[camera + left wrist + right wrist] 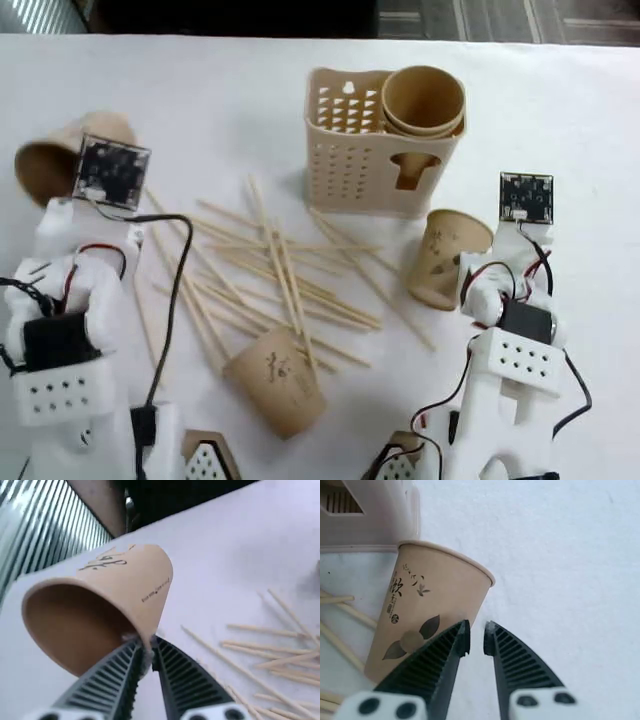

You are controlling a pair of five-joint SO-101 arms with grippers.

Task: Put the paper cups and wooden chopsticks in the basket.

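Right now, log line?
left fingers shut on left cup | right fingers narrowly open beside right cup | basket holds stacked cups | chopsticks on table

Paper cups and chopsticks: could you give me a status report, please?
Left gripper shut on rim of tipped cup. Right gripper at second cup beside the basket. Stacked cups already in basket; chopsticks scattered on table, loose cup among them.

site: robotics lab bench | cue: white table (250, 100), wired arms (60, 330) (two)
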